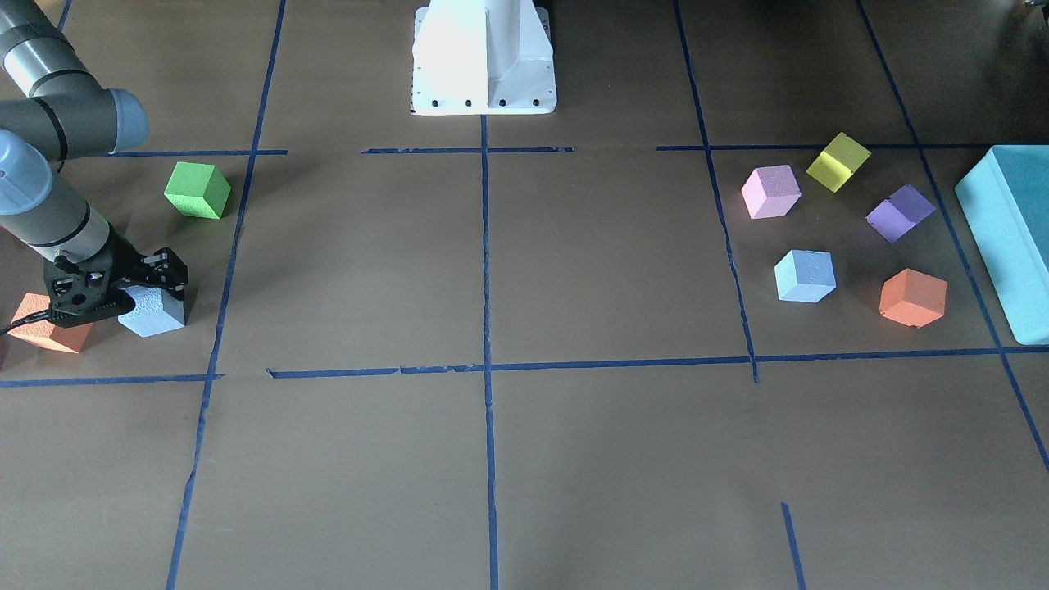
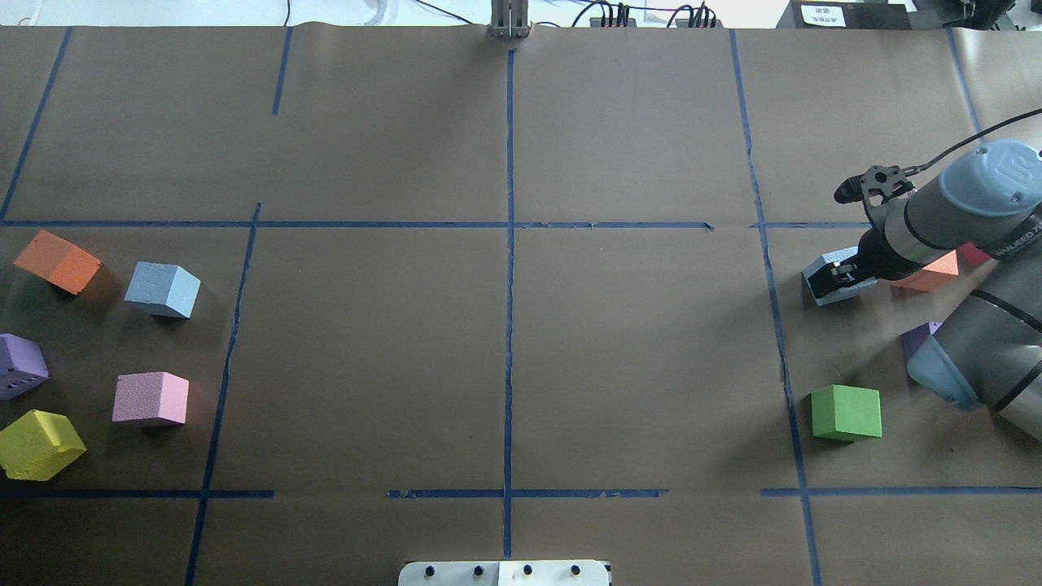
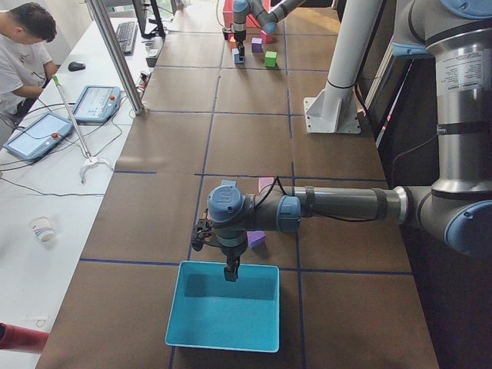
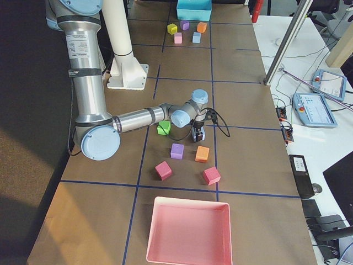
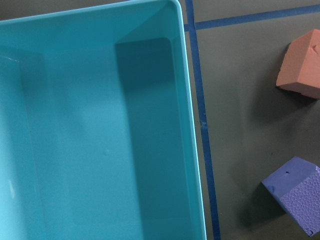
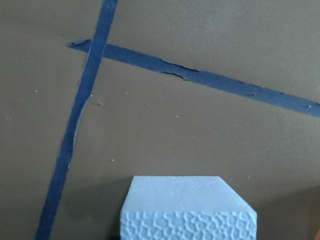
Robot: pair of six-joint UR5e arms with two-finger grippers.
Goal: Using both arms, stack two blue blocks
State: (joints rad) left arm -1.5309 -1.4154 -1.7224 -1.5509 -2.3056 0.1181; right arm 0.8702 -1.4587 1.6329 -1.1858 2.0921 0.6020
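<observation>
One blue block rests on the brown table at my right end; it also shows in the overhead view and fills the bottom of the right wrist view. My right gripper points down with its fingers still open around this block. The second blue block sits free at my left end, among other cubes. My left gripper hangs above the teal box, far from both blocks. It shows only in the exterior left view, so I cannot tell whether it is open or shut.
An orange cube sits right beside the first block and a green cube lies nearby. Pink, yellow, purple and orange cubes surround the second block. A pink tray stands at my right end.
</observation>
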